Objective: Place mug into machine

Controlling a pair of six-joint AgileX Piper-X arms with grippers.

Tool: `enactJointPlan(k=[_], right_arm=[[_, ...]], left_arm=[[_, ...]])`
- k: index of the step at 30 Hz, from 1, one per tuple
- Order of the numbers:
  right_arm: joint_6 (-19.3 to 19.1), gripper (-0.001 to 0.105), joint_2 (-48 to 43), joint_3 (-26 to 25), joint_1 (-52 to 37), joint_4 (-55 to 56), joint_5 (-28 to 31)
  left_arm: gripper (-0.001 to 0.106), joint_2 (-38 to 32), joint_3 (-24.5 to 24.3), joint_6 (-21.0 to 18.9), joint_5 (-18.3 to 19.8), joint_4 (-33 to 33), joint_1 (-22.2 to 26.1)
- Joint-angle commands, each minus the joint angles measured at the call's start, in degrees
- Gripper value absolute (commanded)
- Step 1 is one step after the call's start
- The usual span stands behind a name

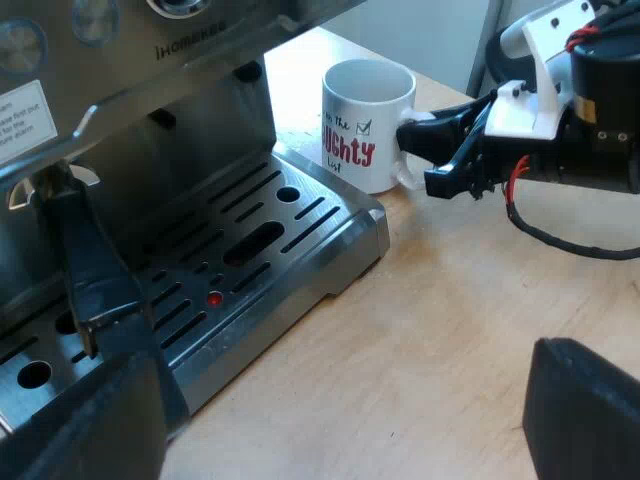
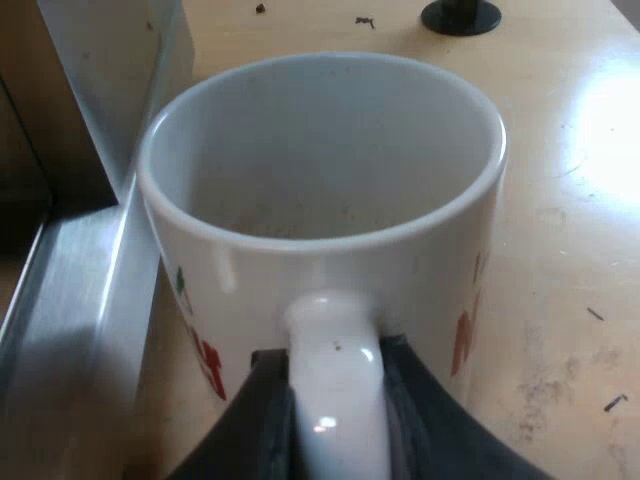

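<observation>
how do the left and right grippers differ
The left gripper has its fingers spread wide, nothing between them; the right gripper has its fingers closed on the handle of the mug. The left gripper hovers by the drip tray; the right gripper is at the mug beside it. Both have black fingers.

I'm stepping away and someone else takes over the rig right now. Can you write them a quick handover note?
Left gripper: open, holding nothing, over the table in front of the drip tray.
Right gripper: shut on the mug's handle.
Mug: upright, looks empty, beside the tray's corner at the espresso machine, not on the tray.
Done: handle gripped.
Left: move the mug onto the drip tray, then release.
</observation>
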Motion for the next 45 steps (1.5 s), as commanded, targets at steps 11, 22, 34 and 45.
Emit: enactJointPlan(k=[11,22,34,45], right_arm=[[-0.61,0.000,-21.67,0.23,0.09,17.63,-0.26],[-0.61,0.000,-42.62,0.23,0.09,35.11,-3.32],[-0.61,0.000,-58.67,-2.57,0.09,55.46,-17.84],[-0.61,0.000,-61.78,-2.81,0.09,55.47,-37.50]], left_arm=[[0.089,-0.24,-0.21,0.01,0.42,-1.37,-0.26],[0.089,-0.24,-0.21,0.01,0.42,-1.37,-0.26],[0.089,-0.24,-0.21,0.01,0.42,-0.46,-0.26],[0.089,-0.24,-0.15,0.01,0.28,1.87,-0.26]])
